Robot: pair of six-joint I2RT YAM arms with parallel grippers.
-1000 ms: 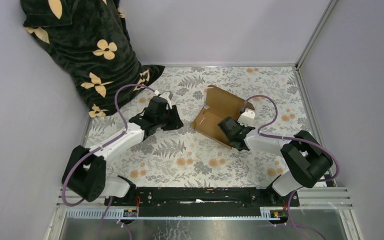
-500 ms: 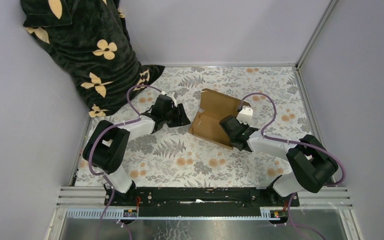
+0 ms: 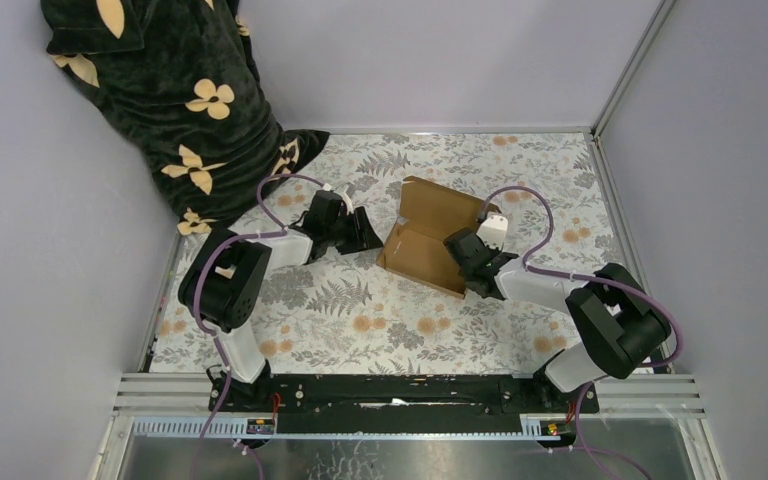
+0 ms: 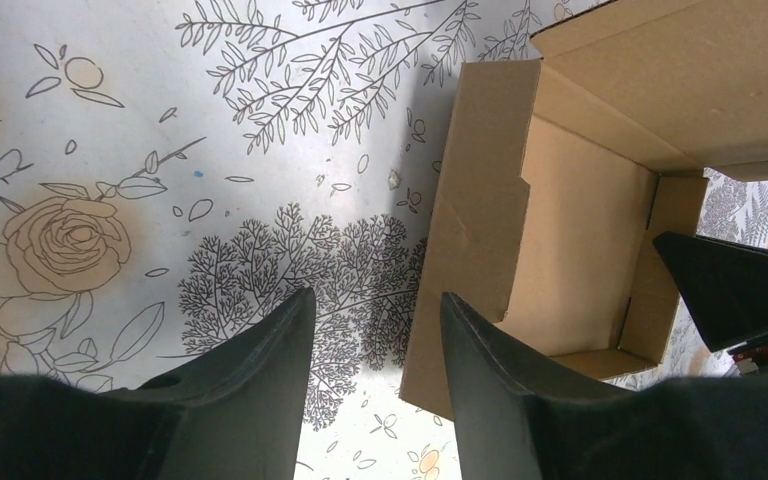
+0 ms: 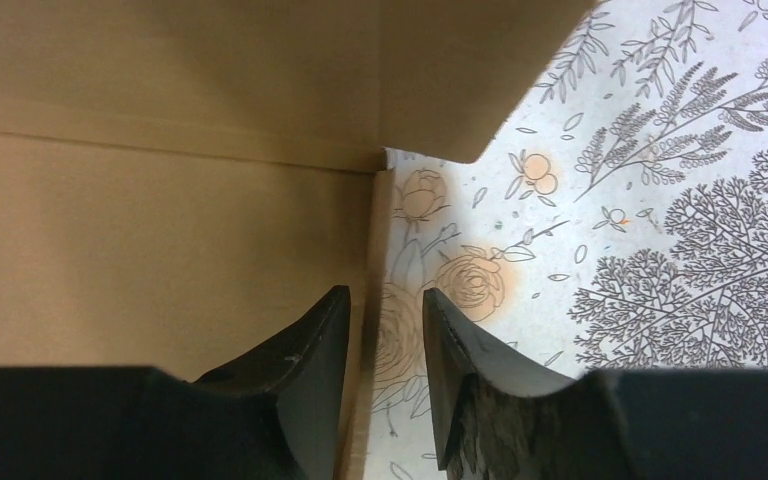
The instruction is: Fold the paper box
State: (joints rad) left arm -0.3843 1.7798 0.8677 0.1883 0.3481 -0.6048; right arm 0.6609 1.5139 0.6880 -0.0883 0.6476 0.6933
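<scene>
Two grippers flank the paper box (image 3: pixel 425 235) on the floral table (image 3: pixel 360 320): your left gripper (image 4: pixel 375 300) gapes empty beside it; your right gripper (image 5: pixel 385 292), seemingly unclamped, straddles a wall. Seat it squarely before folding.

The paper box (image 3: pixel 426 232) is plain brown cardboard, matt and unprinted, and its cut edges look a touch fibrous in the left wrist view. Under it, the counter (image 3: pixel 360 320) wears a smooth printed floral covering with a faint sheen. The left gripper (image 4: pixel 377 296) is matt black plastic. The right gripper (image 5: pixel 385 293) is the same stuff, with pale scuffs on its finger faces. Up in the far corner a dark cloth (image 3: pixel 175 100) looks soft and velvety. Along the near edge, the frame rail (image 3: pixel 660 393) is ribbed bare metal.
</scene>
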